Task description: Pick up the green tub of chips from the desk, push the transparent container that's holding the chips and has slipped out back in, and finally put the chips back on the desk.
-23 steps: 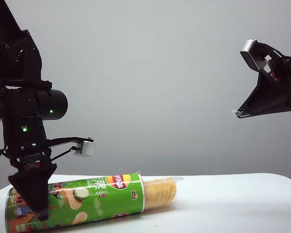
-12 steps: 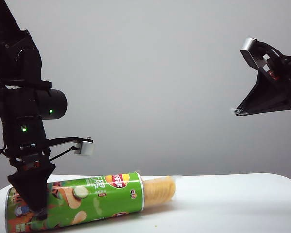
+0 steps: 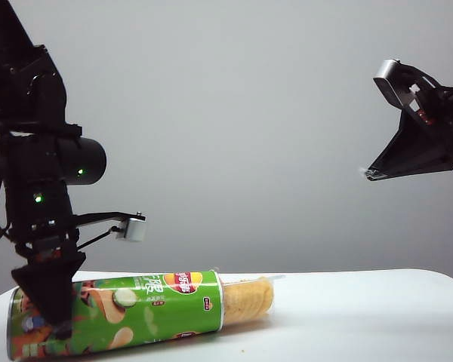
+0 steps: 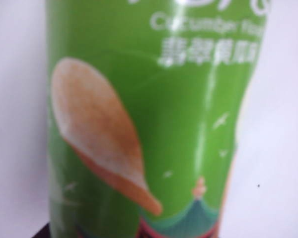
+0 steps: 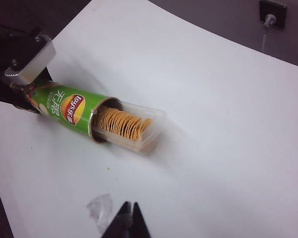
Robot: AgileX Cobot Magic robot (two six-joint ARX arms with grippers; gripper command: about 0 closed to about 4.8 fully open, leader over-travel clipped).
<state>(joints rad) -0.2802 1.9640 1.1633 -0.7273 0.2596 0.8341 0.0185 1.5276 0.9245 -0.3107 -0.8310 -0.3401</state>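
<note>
Plain grey wall behind, flat white desk (image 3: 347, 309) below. Exterior view: long green cylindrical tub of chips (image 3: 117, 313) lying on its side on that desk, thin clear plastic container (image 3: 249, 299) of stacked yellow-orange chips (image 3: 245, 300) jutting from its open end. Left gripper (image 3: 54, 317) down over the tub's closed end, apparently clamped on it, leaving the open end free. Right gripper (image 3: 371, 174) high above and well apart from the tub, clenched on nothing, probably waiting to push. Left wrist view: blurred green wrap (image 4: 154, 114) with white desk on both sides, no fingers visible. Right wrist view: from above, what the others hide — tray (image 5: 134, 130) slid well out of the tub (image 5: 67, 109), crumb beside the tub, torn film scrap (image 5: 100, 207) near the pinched tips (image 5: 129, 218).
</note>
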